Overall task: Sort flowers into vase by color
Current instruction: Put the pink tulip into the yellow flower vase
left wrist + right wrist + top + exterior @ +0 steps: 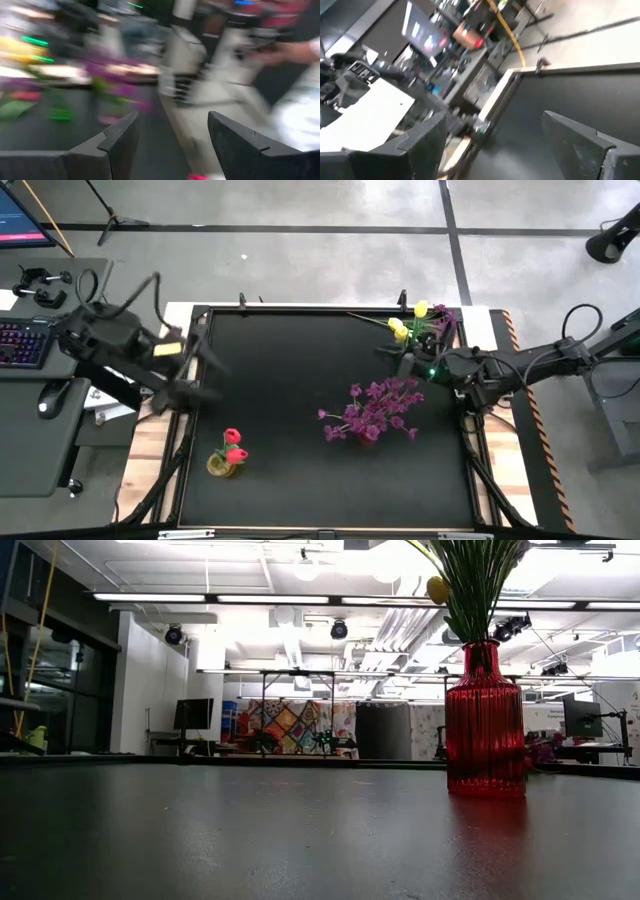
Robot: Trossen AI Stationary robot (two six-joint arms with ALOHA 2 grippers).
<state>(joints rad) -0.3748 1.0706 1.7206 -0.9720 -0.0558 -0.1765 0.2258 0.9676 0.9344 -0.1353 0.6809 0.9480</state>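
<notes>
Red tulips (232, 442) stand in a small yellowish vase (222, 467) near the table's front left. Purple sprays (372, 410) stand right of centre. Yellow tulips (410, 320) stand at the far right. The low view shows a red ribbed vase (485, 720) holding green stems and a yellow blossom (437, 588). My left gripper (205, 372) hangs blurred over the table's left edge, beyond the red tulips. It is open (170, 145) with nothing between its fingers. My right gripper (398, 360) is between the yellow tulips and the purple sprays, open (505, 145) and holding nothing.
The black mat (290, 380) lies bare in the middle, between the arms. Wooden table edges (150, 450) frame it. A desk on the left outside the table carries a keyboard (22, 343) and a mouse (50, 398).
</notes>
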